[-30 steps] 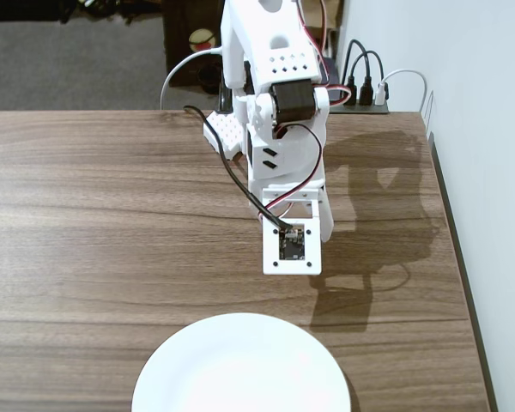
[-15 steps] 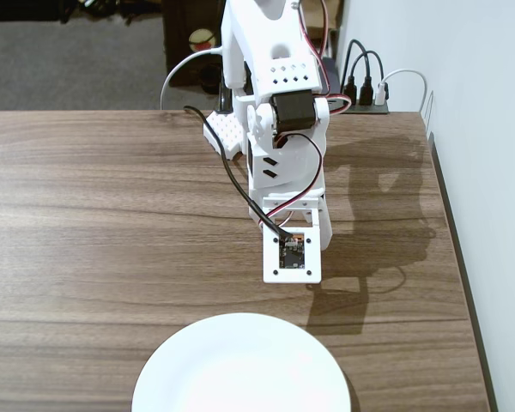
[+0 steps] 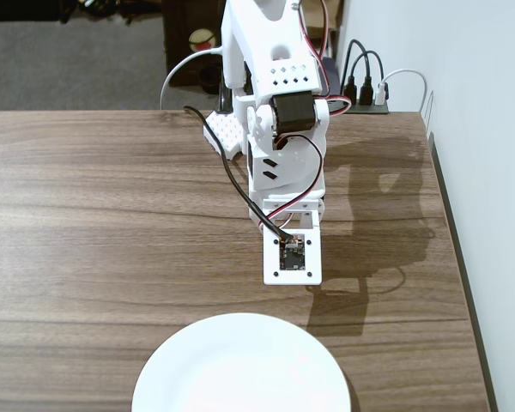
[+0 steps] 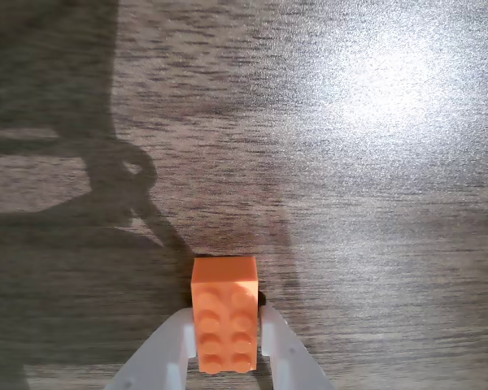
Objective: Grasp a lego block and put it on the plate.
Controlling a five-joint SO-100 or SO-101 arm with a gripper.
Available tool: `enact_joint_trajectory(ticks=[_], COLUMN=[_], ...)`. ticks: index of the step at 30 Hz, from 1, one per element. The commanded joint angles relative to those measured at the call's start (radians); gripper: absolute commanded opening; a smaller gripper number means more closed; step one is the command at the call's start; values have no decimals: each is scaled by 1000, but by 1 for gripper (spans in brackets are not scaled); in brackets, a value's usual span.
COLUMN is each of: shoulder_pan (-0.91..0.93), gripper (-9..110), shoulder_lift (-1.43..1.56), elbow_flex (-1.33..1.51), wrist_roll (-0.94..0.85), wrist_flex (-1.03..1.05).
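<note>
In the wrist view the orange lego block [image 4: 224,313] sits studs-up between my two white fingers [image 4: 172,349], which close against its long sides. My gripper [image 4: 226,318] is shut on the block just above or on the wooden table; I cannot tell which. In the fixed view the arm hangs down over the table's middle, and its wrist camera mount [image 3: 292,255] hides the gripper and the block. The white plate [image 3: 240,369] lies at the table's front edge, a short way in front of the arm and slightly to its left.
A power strip with several plugs [image 3: 365,90] lies at the table's back right corner. The table's right edge [image 3: 453,240] runs along a white wall. A black cable [image 3: 232,176] loops down the arm.
</note>
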Motion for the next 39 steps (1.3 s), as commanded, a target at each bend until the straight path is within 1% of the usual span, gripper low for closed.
enact_joint_trajectory(ticks=[1,6,15,27,31,39], shoulder_pan=[6,6,6,29,83,175], gripper=[9,5,5,5,5,5], shoulder_lift=[9,9,38,344,387,374], elbow_flex=[-8,-5,-5,-28,-81,-149], wrist_roll=[-6,2,5,34,52,71], wrist_flex=[-14,-21,-20,51,11,-184])
